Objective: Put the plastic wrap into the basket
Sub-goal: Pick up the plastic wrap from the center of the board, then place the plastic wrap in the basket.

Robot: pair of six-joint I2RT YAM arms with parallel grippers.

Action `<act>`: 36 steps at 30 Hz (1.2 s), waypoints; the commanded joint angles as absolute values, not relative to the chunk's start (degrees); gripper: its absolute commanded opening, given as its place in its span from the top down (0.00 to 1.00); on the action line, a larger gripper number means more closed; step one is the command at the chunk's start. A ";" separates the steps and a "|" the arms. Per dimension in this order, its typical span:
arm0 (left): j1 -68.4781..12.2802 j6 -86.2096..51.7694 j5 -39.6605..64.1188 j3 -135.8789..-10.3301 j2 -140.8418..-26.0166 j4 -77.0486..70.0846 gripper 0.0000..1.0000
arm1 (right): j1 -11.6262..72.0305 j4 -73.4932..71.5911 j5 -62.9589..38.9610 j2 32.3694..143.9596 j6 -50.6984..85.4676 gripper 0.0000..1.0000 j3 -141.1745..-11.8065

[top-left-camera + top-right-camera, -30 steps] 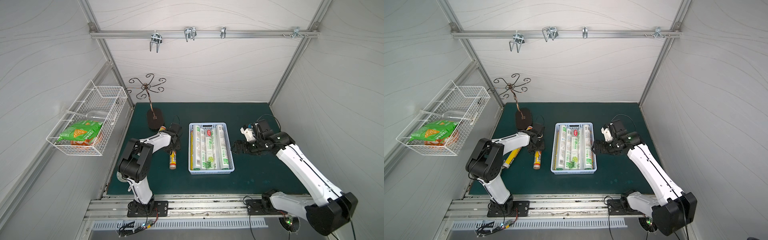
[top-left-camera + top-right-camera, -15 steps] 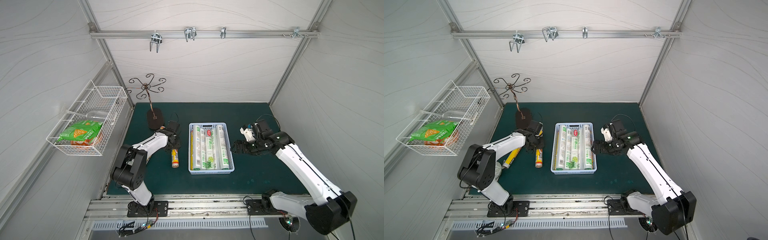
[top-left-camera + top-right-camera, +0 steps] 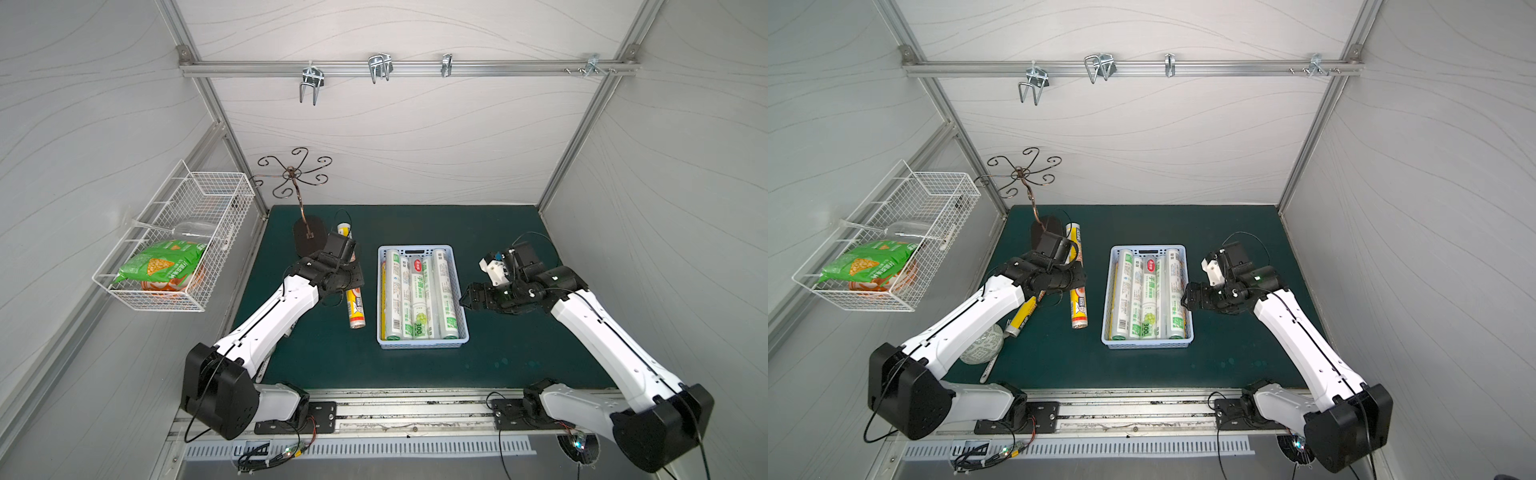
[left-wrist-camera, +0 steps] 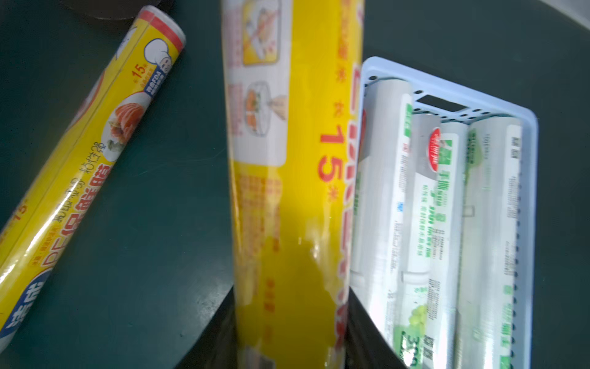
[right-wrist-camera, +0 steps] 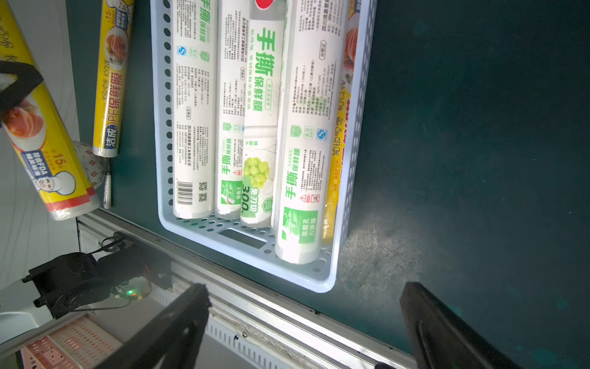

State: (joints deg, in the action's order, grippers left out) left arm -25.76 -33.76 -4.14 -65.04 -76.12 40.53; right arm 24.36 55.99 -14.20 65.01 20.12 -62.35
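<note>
My left gripper is shut on a yellow plastic wrap roll left of the basket, gripping it near the middle. In the left wrist view this roll runs between the two dark fingers and overlaps the basket's edge. The pale-blue basket holds several white-green rolls and a yellow one along one wall. Another yellow roll lies on the mat under my left arm. My right gripper hovers open just right of the basket, with nothing between its fingers.
A white wire basket with a green snack bag hangs on the left wall. A curly metal hook stand with a black base rises behind my left gripper. A round patterned object and a pen lie near the left arm's base.
The left jaws finished closing on the yellow roll, and the roll has been lifted off the mat. The left elbow swung outward. The right arm has not moved.
</note>
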 commanded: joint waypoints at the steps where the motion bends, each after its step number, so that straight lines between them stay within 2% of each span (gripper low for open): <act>1: -29.46 -37.35 -5.16 -68.65 -74.80 39.55 0.70 | 24.08 55.81 -14.73 63.55 20.76 0.01 -61.83; 10: -41.14 -42.06 -9.16 -72.53 -79.37 34.06 0.68 | 24.08 56.51 -13.28 62.50 20.76 0.01 -61.70; 17: -46.52 -44.32 -11.21 -73.92 -83.97 30.70 0.67 | 23.99 57.45 -10.79 62.23 20.17 0.01 -61.08; 30: -49.79 -47.64 -10.04 -74.53 -91.90 25.58 0.65 | 22.61 57.12 -4.17 56.93 20.76 0.01 -61.09; 36: -49.88 -48.19 -8.84 -74.62 -94.59 24.21 0.64 | 21.58 56.84 -4.13 55.53 20.35 0.01 -60.60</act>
